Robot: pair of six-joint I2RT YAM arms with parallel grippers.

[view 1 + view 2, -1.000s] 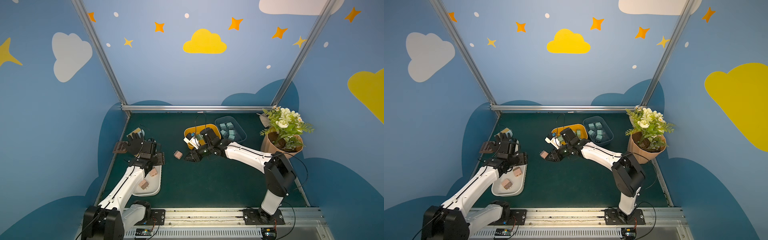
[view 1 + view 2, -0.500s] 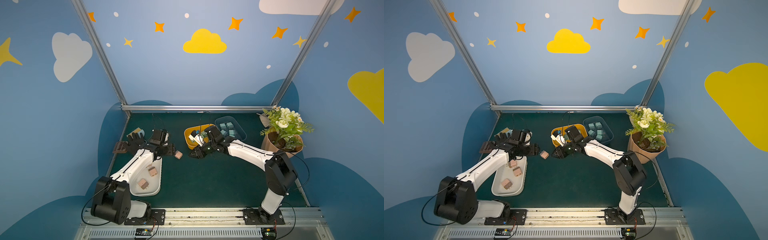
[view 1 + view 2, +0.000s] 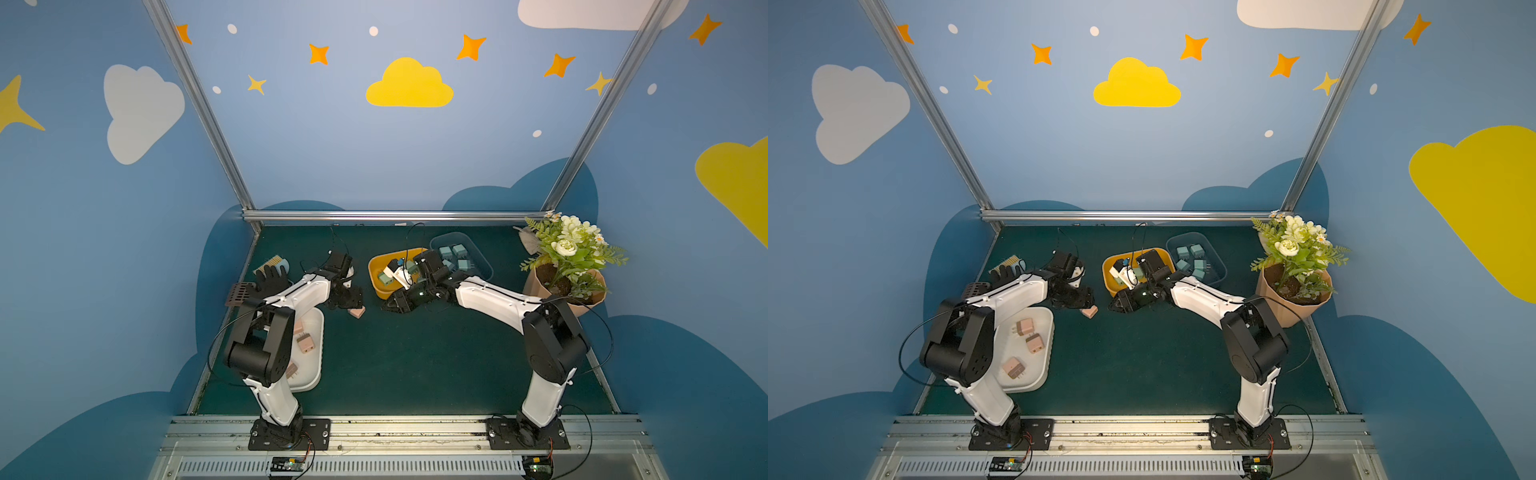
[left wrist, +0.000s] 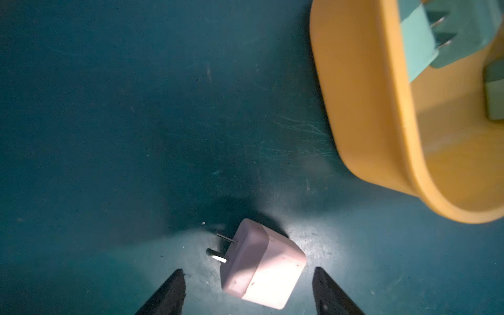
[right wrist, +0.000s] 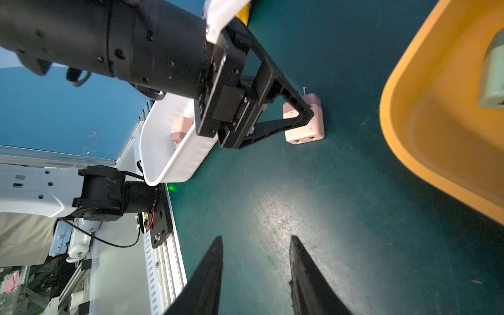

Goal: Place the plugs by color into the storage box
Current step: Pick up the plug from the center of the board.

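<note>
Top views: we look down on a dark green counter (image 3: 415, 365) with two arms.
White tray (image 3: 1040, 376): nearest us, by the left arm, holding three pink plugs (image 3: 1034, 344).
Left tool (image 4: 248, 270): spread wide, straddling a loose pink plug (image 4: 261, 268) that lies on its side on the counter; we see a gap on each side.
Right tool (image 5: 256, 237): narrow gap, nothing between, well above bare counter.
Yellow tray (image 4: 368, 109): farther back, holding light green plugs (image 3: 384, 279).
Blue tray (image 3: 484, 270): farthest, just beside the yellow one, holding teal plugs (image 3: 459, 250).
</note>
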